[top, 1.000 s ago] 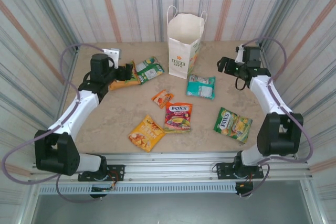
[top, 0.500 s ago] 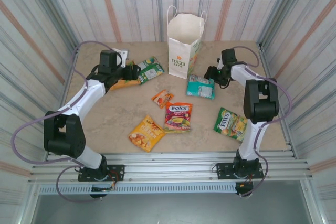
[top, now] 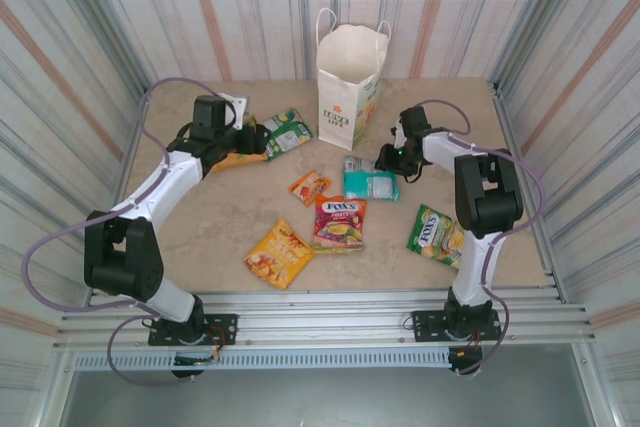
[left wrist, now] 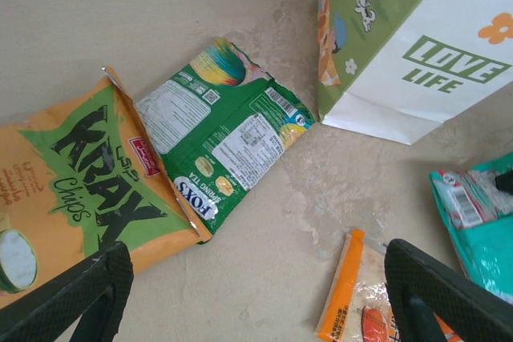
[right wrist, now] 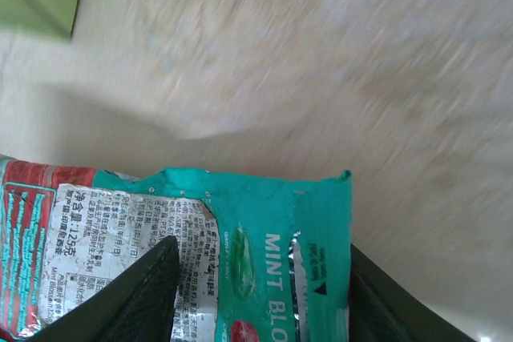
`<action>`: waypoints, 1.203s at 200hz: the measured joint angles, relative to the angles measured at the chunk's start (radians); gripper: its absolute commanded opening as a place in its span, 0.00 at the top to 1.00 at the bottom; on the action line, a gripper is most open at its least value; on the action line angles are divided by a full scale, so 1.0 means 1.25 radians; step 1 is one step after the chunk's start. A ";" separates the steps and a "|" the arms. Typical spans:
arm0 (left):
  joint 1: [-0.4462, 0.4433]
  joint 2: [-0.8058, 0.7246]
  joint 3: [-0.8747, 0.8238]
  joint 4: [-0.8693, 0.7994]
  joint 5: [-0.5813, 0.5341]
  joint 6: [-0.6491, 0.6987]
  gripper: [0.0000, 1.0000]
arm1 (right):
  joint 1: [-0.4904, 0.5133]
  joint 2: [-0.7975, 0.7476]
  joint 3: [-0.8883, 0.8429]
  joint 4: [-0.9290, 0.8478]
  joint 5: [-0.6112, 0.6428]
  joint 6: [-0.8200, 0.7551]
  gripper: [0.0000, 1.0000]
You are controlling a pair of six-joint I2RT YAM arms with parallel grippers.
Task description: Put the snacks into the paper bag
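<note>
Teal packet (top: 370,183) has slid across the beige tabletop (top: 230,217) beneath the right hand (top: 383,163), grip unclear.

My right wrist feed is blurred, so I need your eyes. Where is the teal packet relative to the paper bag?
Observer: The teal packet is just on the near side of the paper bag, not touching it.
Operator: Where's the left gripper?
Observer: The left gripper hovers open over the orange chips packet, left of the bag.
Operator: Is the bag standing?
Observer: Yes, upright, handles up.
</note>
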 measured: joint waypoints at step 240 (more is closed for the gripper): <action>-0.022 0.050 0.136 -0.063 0.075 -0.049 0.16 | 0.062 0.122 0.824 -0.268 0.237 0.204 0.20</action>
